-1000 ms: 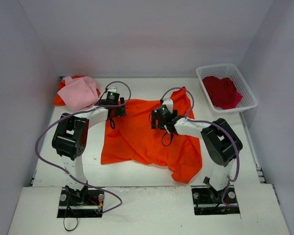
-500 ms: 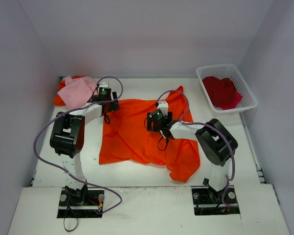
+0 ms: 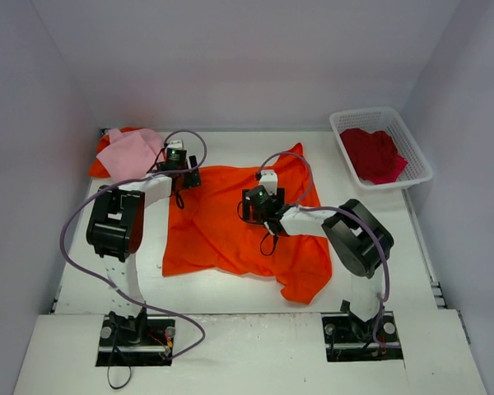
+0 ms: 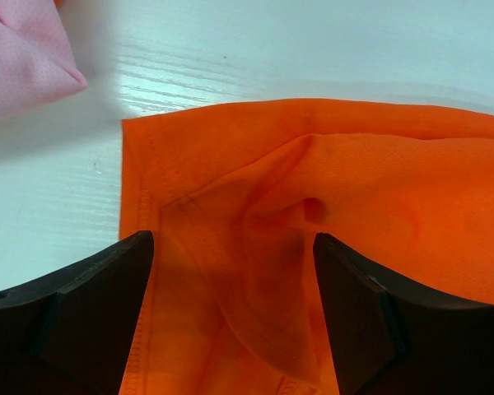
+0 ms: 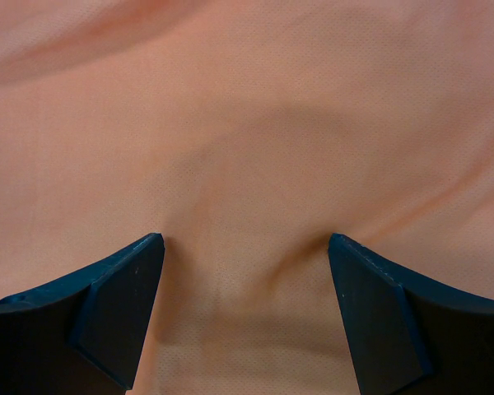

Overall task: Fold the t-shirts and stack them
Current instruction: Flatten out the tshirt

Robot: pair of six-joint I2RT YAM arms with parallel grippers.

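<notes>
A bright orange t-shirt (image 3: 230,226) lies spread and wrinkled across the middle of the table. My left gripper (image 3: 184,174) is at its far left corner, open, its fingers astride a raised fold of the orange cloth (image 4: 272,271) beside the hem. My right gripper (image 3: 255,204) is open too, with both fingertips pressed down on the orange cloth (image 5: 247,164) near the shirt's middle, which bunches between them. A pale pink t-shirt (image 3: 132,154) lies folded at the far left; its corner (image 4: 25,58) shows in the left wrist view. The crimson t-shirt (image 3: 372,154) lies in the basket.
A white lattice basket (image 3: 414,148) stands at the far right against the wall. A bit of orange cloth (image 3: 99,167) sticks out from under the pink shirt. Bare white table (image 3: 230,144) runs along the back, and grey walls close in on three sides.
Both grippers have moved left, the left one also a little farther back, and the orange shirt has slid left with them. The left jaws have narrowed slightly.
</notes>
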